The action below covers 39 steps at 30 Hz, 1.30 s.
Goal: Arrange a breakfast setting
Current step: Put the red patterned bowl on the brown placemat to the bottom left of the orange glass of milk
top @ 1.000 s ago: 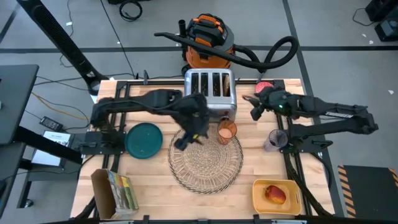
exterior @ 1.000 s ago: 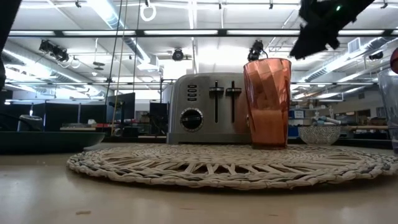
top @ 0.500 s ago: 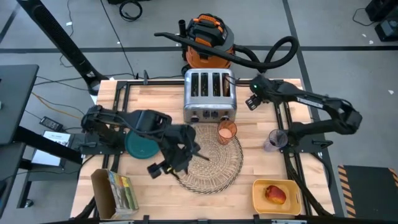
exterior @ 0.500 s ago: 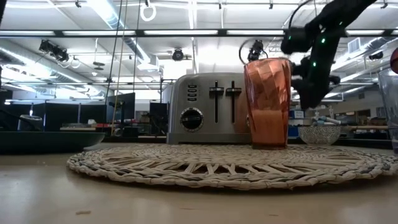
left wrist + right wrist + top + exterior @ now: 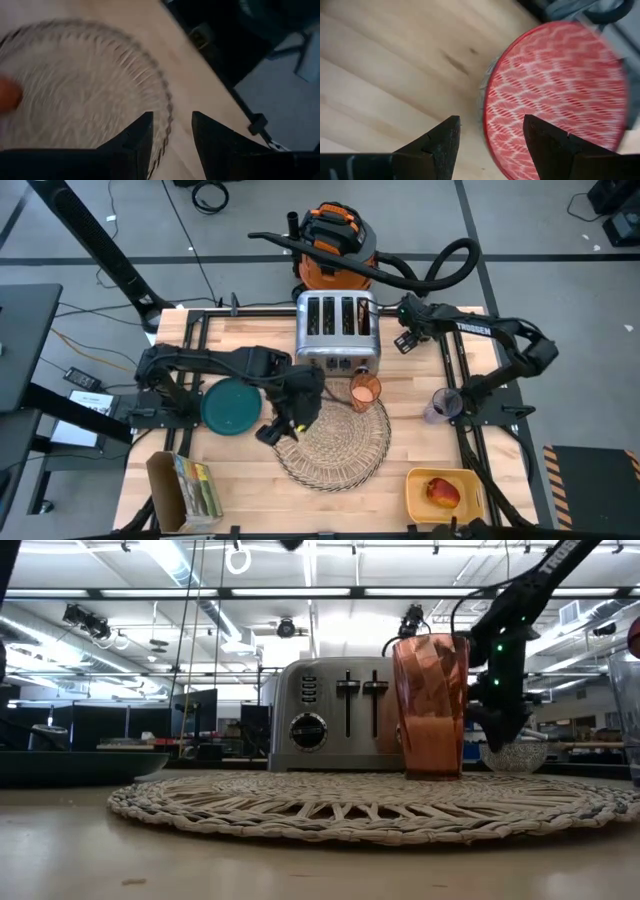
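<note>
The round woven placemat (image 5: 333, 438) lies mid-table, with the translucent orange cup (image 5: 365, 390) standing on its far edge. The dark teal plate (image 5: 232, 405) lies flat on the table left of it. My left gripper (image 5: 275, 430) is open and empty, hovering over the placemat's left rim (image 5: 165, 107). My right gripper (image 5: 407, 338) is open just above the pink-red patterned bowl (image 5: 555, 95), which stands at the far right by the toaster and also shows in the low view (image 5: 513, 755). The apple (image 5: 442, 492) lies in the yellow tray. I cannot make out the toast or the spoon.
The chrome toaster (image 5: 338, 330) stands at the far middle. A clear glass (image 5: 445, 402) stands at the right edge. The yellow tray (image 5: 470, 480) sits at the near right, and an open cardboard box (image 5: 185, 485) at the near left. An orange vacuum (image 5: 335, 235) stands beyond the table.
My left gripper has swung from the cup toward the near left, over the placemat's left rim, then come back a little. My right gripper has moved toward the far edge and come down close over the bowl. No object has moved.
</note>
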Motion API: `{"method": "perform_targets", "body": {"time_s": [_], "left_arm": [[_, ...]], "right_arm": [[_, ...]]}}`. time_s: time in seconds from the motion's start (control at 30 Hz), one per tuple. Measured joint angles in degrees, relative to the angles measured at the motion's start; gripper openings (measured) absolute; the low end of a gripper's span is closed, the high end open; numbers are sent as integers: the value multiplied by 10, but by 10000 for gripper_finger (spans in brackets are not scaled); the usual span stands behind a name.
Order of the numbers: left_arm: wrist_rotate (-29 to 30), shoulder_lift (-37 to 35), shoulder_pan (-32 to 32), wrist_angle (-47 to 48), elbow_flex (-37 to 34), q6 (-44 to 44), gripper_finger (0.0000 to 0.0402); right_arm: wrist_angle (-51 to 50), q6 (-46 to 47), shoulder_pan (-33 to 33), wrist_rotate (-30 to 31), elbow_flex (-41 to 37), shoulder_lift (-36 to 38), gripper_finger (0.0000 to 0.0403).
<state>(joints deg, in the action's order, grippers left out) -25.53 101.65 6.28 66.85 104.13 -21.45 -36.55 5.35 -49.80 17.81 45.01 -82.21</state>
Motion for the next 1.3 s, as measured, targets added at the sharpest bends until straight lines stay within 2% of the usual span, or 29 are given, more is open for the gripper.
{"method": "perform_targets", "body": {"time_s": [0.1,0.3,0.53,0.63,0.87,1.13,1.3], "left_arm": [[33,0,-13,1,-7,25,141],[136,-1,-16,18,-7,64,141],[155,-13,-8,25,-7,88,141],[184,-28,-2,34,-7,95,141],[219,-63,4,32,-7,124,141],[229,-74,4,29,-7,134,141],[233,-79,4,45,-7,134,141]], "right_arm": [[2,0,-9,-22,0,-19,212],[14,0,-15,-25,0,-44,180],[20,0,-18,-25,0,-47,125],[20,0,-22,-24,0,-43,99],[17,-5,-29,-18,-1,-4,19],[19,-5,-28,-6,0,64,20],[17,-11,-3,14,0,122,19]]}}
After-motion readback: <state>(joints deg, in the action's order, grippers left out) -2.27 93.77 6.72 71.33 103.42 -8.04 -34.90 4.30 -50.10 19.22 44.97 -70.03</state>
